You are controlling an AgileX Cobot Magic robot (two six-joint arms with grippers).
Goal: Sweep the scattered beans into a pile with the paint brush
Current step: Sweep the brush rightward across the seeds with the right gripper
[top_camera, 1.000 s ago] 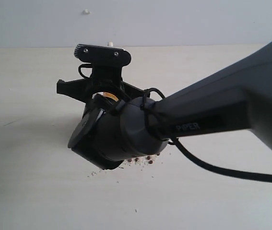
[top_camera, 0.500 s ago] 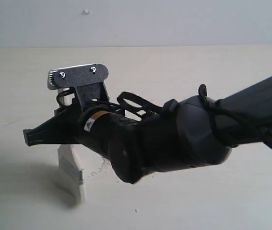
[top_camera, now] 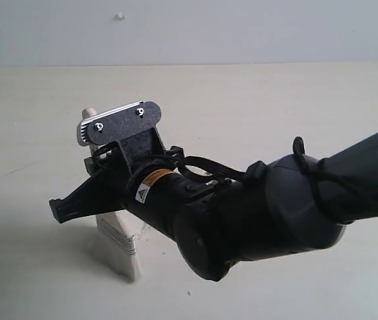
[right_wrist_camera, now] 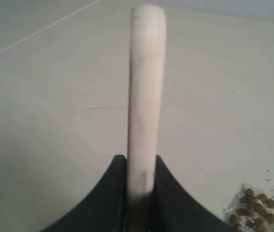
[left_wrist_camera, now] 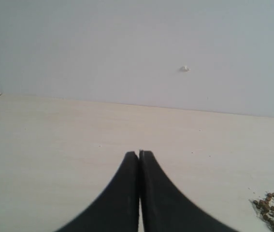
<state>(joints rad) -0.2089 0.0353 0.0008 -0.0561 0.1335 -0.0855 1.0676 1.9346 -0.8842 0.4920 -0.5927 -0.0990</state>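
My right gripper [top_camera: 102, 195] reaches across the middle of the table and is shut on the paint brush [top_camera: 119, 248]. The brush stands nearly upright, its wide pale head touching the table. In the right wrist view the pale wooden handle [right_wrist_camera: 145, 87] rises from between the fingers of the right gripper [right_wrist_camera: 141, 162]. A cluster of reddish-brown beans [right_wrist_camera: 258, 209] lies beside the brush. The left wrist view shows the same beans [left_wrist_camera: 272, 209] off to one side of my left gripper [left_wrist_camera: 139, 153], which is shut on nothing. In the exterior view the arm hides the beans.
The pale wooden table [top_camera: 35, 133] meets a grey wall [top_camera: 242, 30] at the back. The bulky right arm [top_camera: 295, 207] fills the middle and right of the exterior view. Fine pale crumbs [top_camera: 141, 233] lie by the brush head.
The right wrist has turned and swung left. In the last half second the brush has shifted a little to the right.
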